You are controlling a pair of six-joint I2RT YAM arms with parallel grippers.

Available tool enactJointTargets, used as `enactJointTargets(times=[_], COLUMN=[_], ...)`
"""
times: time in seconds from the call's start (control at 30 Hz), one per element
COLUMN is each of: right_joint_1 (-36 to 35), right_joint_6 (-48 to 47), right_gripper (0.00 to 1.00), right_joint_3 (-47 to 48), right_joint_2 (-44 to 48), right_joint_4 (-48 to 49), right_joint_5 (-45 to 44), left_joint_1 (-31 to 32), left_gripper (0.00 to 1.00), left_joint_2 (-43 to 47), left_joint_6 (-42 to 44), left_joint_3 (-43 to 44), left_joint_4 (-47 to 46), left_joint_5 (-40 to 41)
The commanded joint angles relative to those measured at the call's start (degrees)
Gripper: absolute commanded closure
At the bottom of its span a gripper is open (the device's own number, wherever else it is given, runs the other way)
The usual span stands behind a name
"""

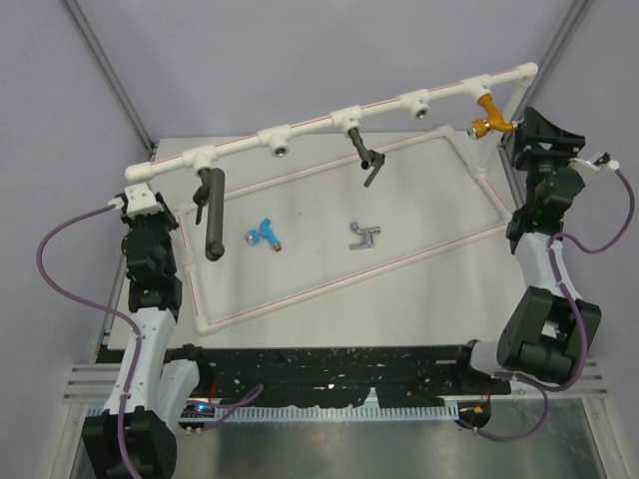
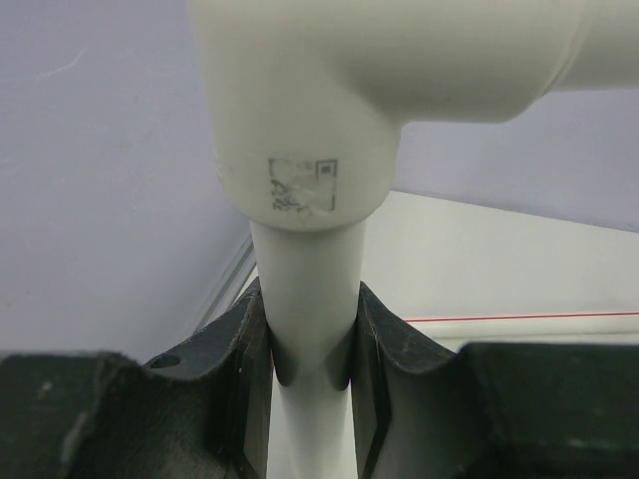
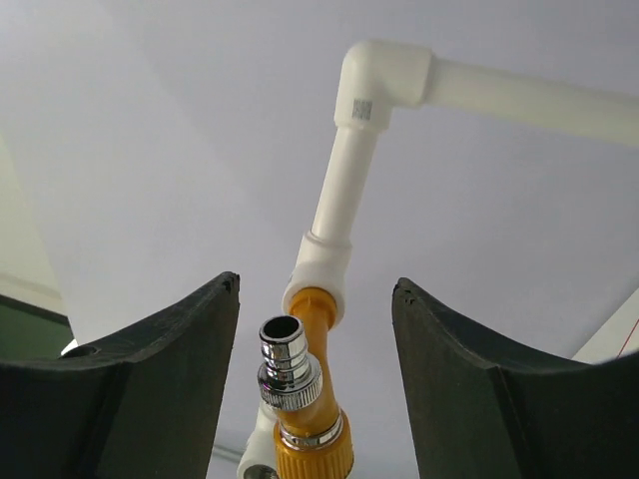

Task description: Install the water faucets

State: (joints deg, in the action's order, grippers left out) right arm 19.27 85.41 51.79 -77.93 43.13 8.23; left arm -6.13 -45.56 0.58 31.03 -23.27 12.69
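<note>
Pale table (image 1: pixel 419 264), orange faucet (image 1: pixel 491 112) hanging down from pipe (image 1: pixel 384 105), nozzle pointing right

1 orange-gold faucet (image 1: pixel 491 110), 1 blue faucet (image 1: pixel 265 234), 1 silver-grey faucet (image 1: pixel 363 236), 1 dark cylinder (image 1: pixel 212 215), 1 white pipe frame (image 1: pixel 312 125)

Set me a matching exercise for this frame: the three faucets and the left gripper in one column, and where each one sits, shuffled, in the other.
Column 1
1. orange-gold faucet
2. blue faucet
3. silver-grey faucet
4. left gripper

Column 2
A. loose on the table, nearer the right arm
B. shut around an upright leg of the white pipe
C. joined to the pipe's right end, between the fingers of the open right gripper
D. loose on the table, beside the long dark cylinder

Pairs: 1-C, 2-D, 3-A, 4-B
</note>
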Motion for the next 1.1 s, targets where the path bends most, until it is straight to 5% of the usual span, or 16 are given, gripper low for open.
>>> enactJointTargets(times=[0.0,0.1,0.37,0.77,1.07], right_joint_1=[3.49,6.74,7.28,-4.94,-9.68], right_joint_6=[-9.10,-17.96,-63.92,-147.55,-174.51], right_gripper=[0.31,0.30,0.22,0.11,0.10], right_joint_3=[-1.07,-0.29,12.35,11.59,11.58], right_joint_2=[5.15,6.65,11.04,17.98,16.85], right_joint_4=[2.48,0.30,-14.56,-32.14,-40.67], right_joint_5=[-2.26,-0.33,7.49,6.45,3.02], left_joint_1=[-0.20,-0.20,-0.20,-0.29,-0.20], left_gripper=[1.00,1.00,1.00,1.00,1.00], left_joint_2=[1.26,1.26,1.44,1.09,1.26], left_joint_6=[2.41,2.41,2.59,2.59,2.32], left_joint_3=[0.97,1.05,1.05,1.14,0.97], left_joint_4=[-5.56,-5.56,-5.47,-5.65,-5.65], left_joint_5=[0.85,0.76,1.02,0.76,0.67])
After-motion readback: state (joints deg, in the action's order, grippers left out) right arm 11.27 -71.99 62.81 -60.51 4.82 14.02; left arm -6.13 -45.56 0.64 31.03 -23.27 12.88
